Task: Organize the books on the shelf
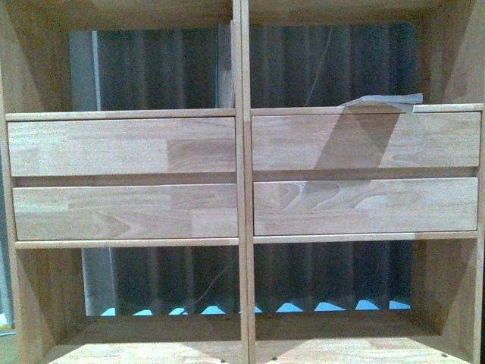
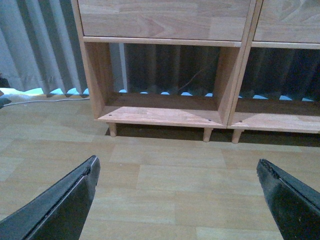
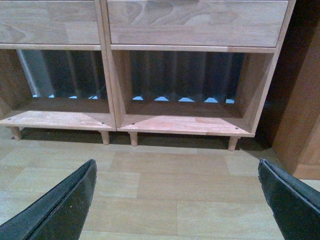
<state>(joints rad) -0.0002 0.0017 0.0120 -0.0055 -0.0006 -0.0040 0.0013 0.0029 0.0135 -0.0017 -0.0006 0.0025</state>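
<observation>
My shelf (image 1: 242, 152) fills the front view dead ahead at 12 o'clock, with two rows of drawers (image 1: 121, 144) across its middle. The one book (image 1: 383, 100) I can make out is a thin, pale one at about 2 o'clock. It lies flat on the board above the right-hand drawers, in the upper right compartment, with a corner poking out past the front edge. A thin grey strip stands against the central divider at about 12 o'clock in the upper left compartment. I cannot tell whether that is another book. Both lower compartments show only the dark curtain (image 1: 151, 68) through their open backs.

My left gripper (image 2: 176, 161) is spread wide and carries nothing, and my right gripper (image 3: 176, 162) is just the same. Both hang low over the wooden floor (image 2: 165, 175), aimed at the shelf's lower row. A darker cabinet (image 3: 300, 125) stands just beside the shelf's end wall.

I judge I am still approaching the shelf, with no book in hand and the tidying barely begun. Next, I likely have to move closer to the shelf, before any arm rises. The book is thin and lies flat, so I would pinch that overhanging corner, lift it clear of the board, then stand it upright against a wall, minding that it may flop or slide
</observation>
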